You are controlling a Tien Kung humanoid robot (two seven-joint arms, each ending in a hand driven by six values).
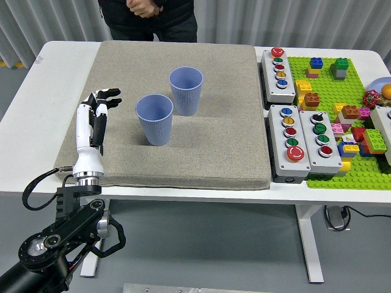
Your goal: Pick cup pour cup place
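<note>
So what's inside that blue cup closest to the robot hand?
The nearer blue cup stands upright on the grey mat. Only blue inner wall shows past its rim, with no visible contents; the bottom is hidden by the front wall. The left robot hand is beside it, not touching.

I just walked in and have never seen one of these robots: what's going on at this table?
The robot's left hand hovers over the left part of a grey mat, just left of the nearer blue cup, holding nothing. A second blue cup stands upright just behind it; neither cup is being touched. A person stands at the far side with hands clasped, not handling anything. To the right sit button boxes and a green plate of toy bricks, all untouched.
</note>
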